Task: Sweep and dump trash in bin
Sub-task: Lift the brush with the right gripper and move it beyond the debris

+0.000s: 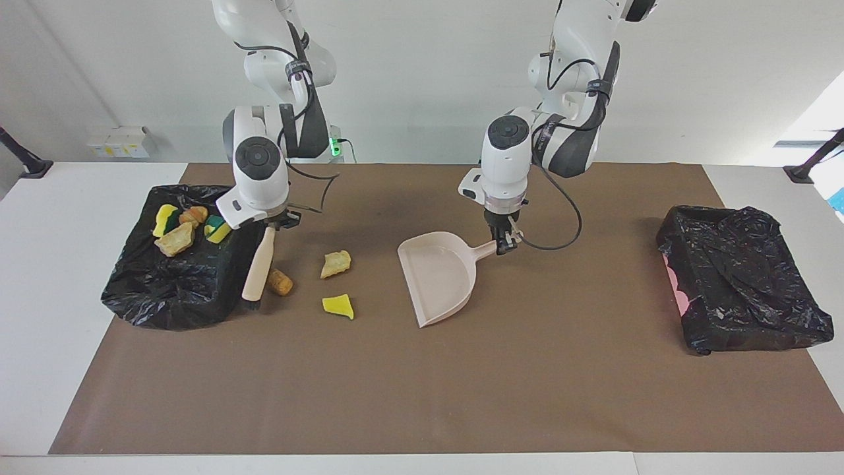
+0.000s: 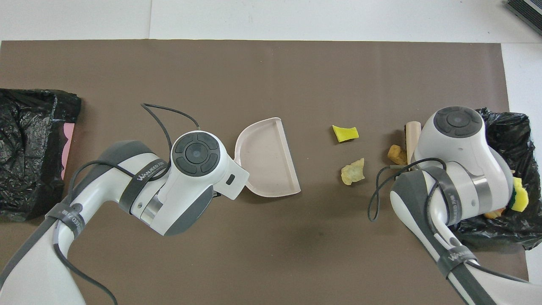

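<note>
Pink dustpan is held mid-counter, left hand clamped on its handle; right hand is clamped on the top of a tan brush standing next to a black-bagged bin at the right arm's end; three trash bits lie on the brown mat between brush and dustpan, more sit on that bag; another bagged bin is at the left arm's end.
</note>
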